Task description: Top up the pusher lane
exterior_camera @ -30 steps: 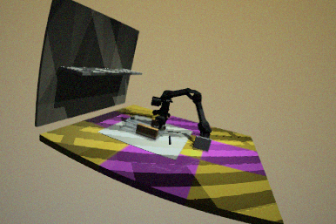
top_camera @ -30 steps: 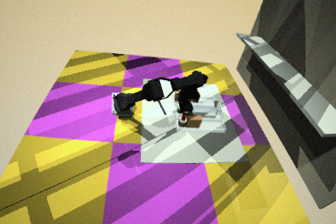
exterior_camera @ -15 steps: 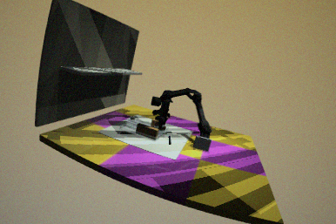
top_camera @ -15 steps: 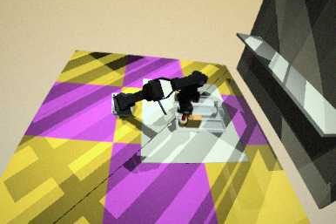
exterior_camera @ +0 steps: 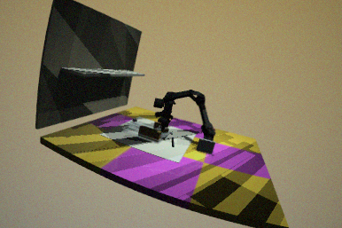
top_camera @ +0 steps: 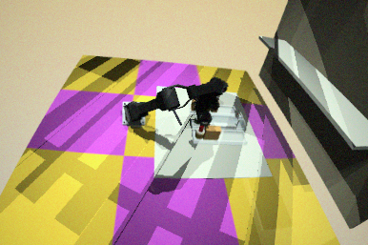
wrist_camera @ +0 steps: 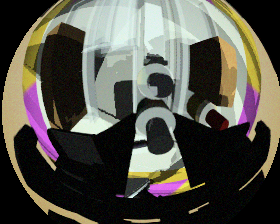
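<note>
My gripper (top_camera: 203, 122) (exterior_camera: 164, 129) (wrist_camera: 153, 117) points down at the front end of the rack and is shut on a jar. The held jar (wrist_camera: 160, 138) has a dark top with a pale ring and sits between the fingertips in the wrist view. The lane jar (wrist_camera: 159, 83), similar in look, is just ahead of it in the middle lane; the two look very close, and I cannot tell if they touch. A small dark part (wrist_camera: 156, 59) lies behind the lane jar. The held jar's base, the front stop and the pusher plate cannot be made out.
A red-topped jar (top_camera: 200, 129) (wrist_camera: 218, 120) stands at the front beside the right finger, near a brown block (top_camera: 213, 132) (exterior_camera: 150, 132) (wrist_camera: 228, 75). Another brown block (wrist_camera: 64, 75) is at the left. Clear lane walls run between them. A dark panel with a shelf (top_camera: 320, 88) (exterior_camera: 102, 72) rises beyond.
</note>
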{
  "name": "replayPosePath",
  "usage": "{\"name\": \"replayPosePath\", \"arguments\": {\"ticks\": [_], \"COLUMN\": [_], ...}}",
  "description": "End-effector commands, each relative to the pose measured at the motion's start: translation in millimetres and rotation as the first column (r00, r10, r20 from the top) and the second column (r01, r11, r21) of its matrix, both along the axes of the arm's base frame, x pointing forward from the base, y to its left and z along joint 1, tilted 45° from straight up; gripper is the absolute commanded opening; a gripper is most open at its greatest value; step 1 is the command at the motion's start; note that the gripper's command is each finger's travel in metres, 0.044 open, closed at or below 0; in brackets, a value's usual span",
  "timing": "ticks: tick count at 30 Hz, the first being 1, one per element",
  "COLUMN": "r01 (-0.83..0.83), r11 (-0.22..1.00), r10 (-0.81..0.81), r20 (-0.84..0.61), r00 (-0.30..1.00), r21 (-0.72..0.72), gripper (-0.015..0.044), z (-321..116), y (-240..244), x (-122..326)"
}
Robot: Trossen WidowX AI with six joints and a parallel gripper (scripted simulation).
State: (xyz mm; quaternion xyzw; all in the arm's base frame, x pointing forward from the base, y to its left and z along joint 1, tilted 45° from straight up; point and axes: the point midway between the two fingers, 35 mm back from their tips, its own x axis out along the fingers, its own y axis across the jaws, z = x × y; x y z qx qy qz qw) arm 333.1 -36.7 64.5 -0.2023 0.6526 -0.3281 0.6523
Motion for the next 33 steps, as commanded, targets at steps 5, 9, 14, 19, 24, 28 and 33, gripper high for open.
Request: {"name": "replayPosePath", "arguments": {"ticks": [5,9,14,19,24,28,33], "r01": [0.002,0.002,0.002,0.002,0.002,0.002,0.002], "r11": [1.000,1.000,1.000,1.000,1.000,1.000,1.000], "r10": [-0.001,-0.001,-0.001,-0.001,-0.001,-0.001,-0.001], "r20": [0.019,0.019,0.019,0.019,0.019,0.019,0.019], "r00": [1.000,1.000,1.000,1.000,1.000,1.000,1.000], "r21": [-0.013,-0.013,-0.013,-0.013,-0.013,-0.013,-0.014], "gripper": [0.0000,0.0000,0.0000,0.0000,0.0000,0.0000,0.0000], "z": [-0.5,-1.5,-2.8,-4.1,-5.4,-6.4,-7.6], "y": [-6.6,-7.6,-8.8,-10.1,-11.3,-12.2,-13.4], "x": [4.6,4.5,4.4,4.2,3.8,3.4,2.9]}}
